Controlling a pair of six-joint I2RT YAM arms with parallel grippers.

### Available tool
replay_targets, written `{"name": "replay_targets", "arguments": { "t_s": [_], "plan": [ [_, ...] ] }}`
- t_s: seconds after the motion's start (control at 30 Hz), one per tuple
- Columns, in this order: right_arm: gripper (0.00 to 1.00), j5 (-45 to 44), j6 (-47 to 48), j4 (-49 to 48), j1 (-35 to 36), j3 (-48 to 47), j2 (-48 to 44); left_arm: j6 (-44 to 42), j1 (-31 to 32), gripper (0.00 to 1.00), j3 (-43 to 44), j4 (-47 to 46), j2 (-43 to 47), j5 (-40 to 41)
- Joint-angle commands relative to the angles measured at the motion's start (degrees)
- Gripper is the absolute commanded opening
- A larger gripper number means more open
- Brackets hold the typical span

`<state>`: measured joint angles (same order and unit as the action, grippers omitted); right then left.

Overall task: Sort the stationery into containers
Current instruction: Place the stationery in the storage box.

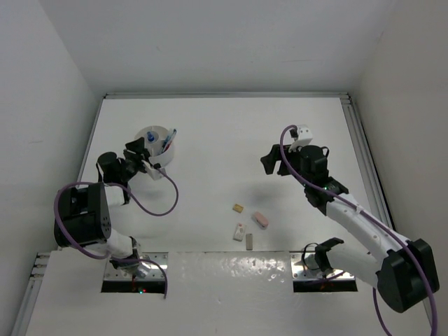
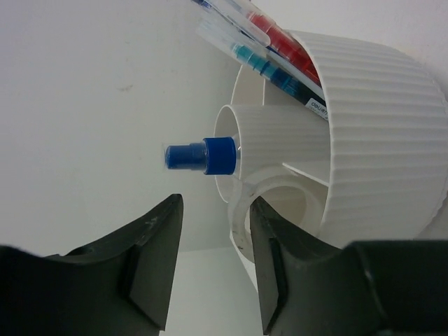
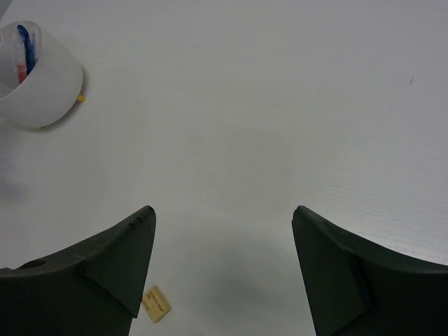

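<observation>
top external view: tan block (image 1: 238,208), pink eraser (image 1: 260,220) and white eraser (image 1: 239,232) lie mid-table, well apart from the white tub (image 1: 170,150). they look light and rubbery, best pinched across their short sides. the left gripper (image 2: 213,210) is beside the tub with its jaws parted and empty. the right gripper (image 3: 224,217) has its jaws wide apart and empty.

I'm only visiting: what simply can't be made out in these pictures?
- Top view: the tub has its inside partly hidden by the left arm.
- Top view: the pale piece and grey piece are too small to identify.
- Left wrist view: the pens are cut off by the top edge.
- Right wrist view: the tan block is partly behind a finger of the right claw.
</observation>
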<state>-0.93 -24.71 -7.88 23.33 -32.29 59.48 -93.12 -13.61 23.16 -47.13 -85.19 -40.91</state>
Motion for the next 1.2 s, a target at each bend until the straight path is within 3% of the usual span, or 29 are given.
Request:
{"name": "replay_targets", "arguments": {
  "t_s": [0.0,0.4,0.63,1.0,1.17],
  "plan": [
    [0.77,0.58,-0.6,-0.65,-0.31,-2.07,-1.74,-0.57,-0.72,0.42,-0.31,-2.44,1.08,-1.9],
    [0.77,0.67,-0.78,0.15,-0.3,-1.19,-4.02,3.91,-0.72,0.48,-0.92,-5.95,2.66,0.12],
    [0.77,0.67,-0.69,0.58,-0.31,-1.1,-5.52,9.1,-0.72,0.42,0.66,-5.69,3.71,3.55],
    [0.77,0.66,-0.08,2.69,-0.22,-1.55,-7.71,12.53,-0.72,0.47,3.29,-0.25,4.24,6.54],
    [0.77,0.49,-0.16,2.96,-0.22,-1.46,-8.24,8.84,-0.72,0.5,4.0,4.94,4.15,4.35]
  ]
}}
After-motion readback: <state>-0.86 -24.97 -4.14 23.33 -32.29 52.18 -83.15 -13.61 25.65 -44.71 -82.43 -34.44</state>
